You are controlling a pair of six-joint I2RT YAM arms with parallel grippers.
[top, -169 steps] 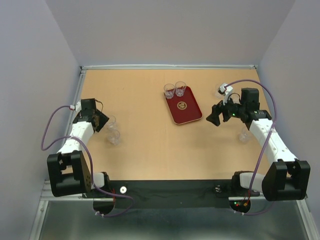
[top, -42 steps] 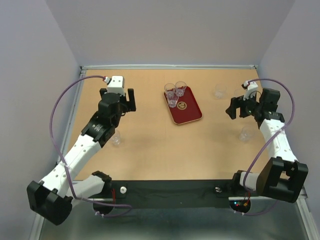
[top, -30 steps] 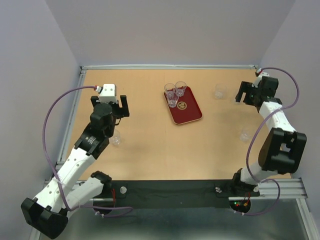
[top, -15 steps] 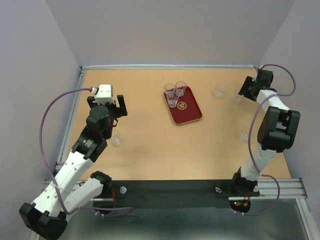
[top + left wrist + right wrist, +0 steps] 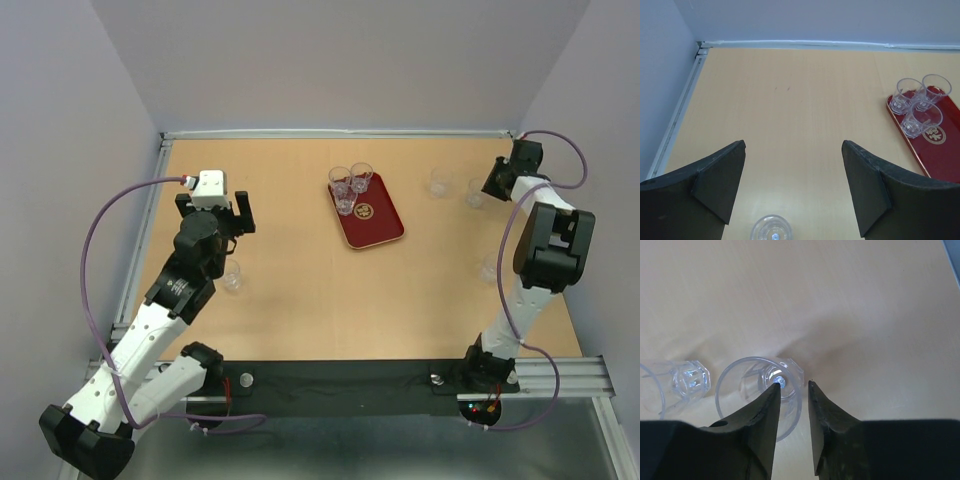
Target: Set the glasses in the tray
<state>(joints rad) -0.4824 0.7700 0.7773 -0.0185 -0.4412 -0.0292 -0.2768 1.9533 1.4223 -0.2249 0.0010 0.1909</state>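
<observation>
The right pincer (image 5: 794,385) has swung to the overhead frame's upper right and straddles the wall of a glass (image 5: 745,387), nearly closed; gripped or not, I cannot tell. The left pincer (image 5: 792,145) hangs wide open above another glass (image 5: 771,229). Three glasses (image 5: 347,186) stand in the tray (image 5: 375,225), so a fourth looks next.
</observation>
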